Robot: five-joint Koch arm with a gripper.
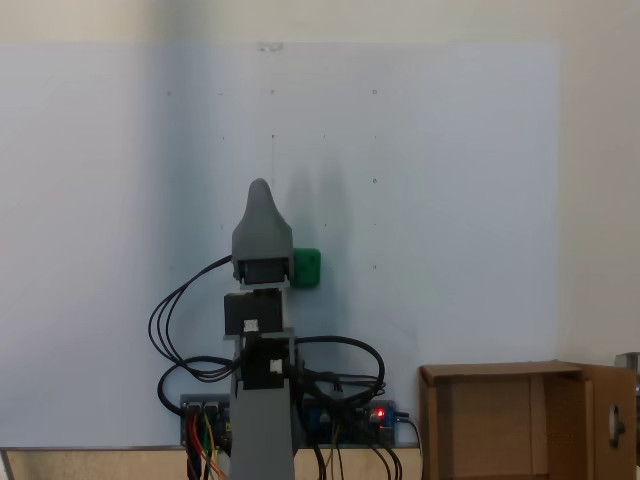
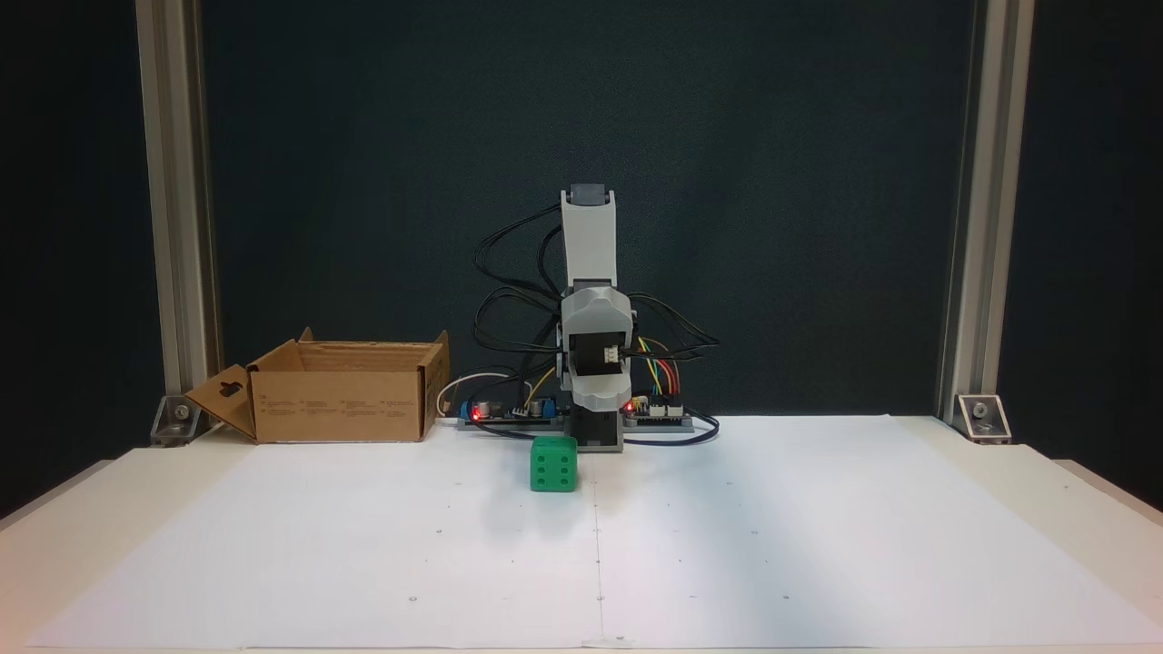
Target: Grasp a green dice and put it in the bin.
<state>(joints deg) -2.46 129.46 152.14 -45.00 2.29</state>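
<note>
Sitting on the white sheet (image 2: 727,563) that covers the desk (image 2: 1072,495), the green dice (image 2: 553,464) rests just in front of the folded arm's base, a six-pip face turned toward the camera in a fixed view; seen from above, it (image 1: 305,268) lies just right of the grey pincer (image 1: 260,200). Only one pointed tip of that pincer shows, so I cannot tell how far its jaws are parted, and it grips nothing visible. Well apart from the dice, the bin (image 2: 341,392) stands open at the far left of the desk, at the lower right (image 1: 520,420) in the view from above.
</note>
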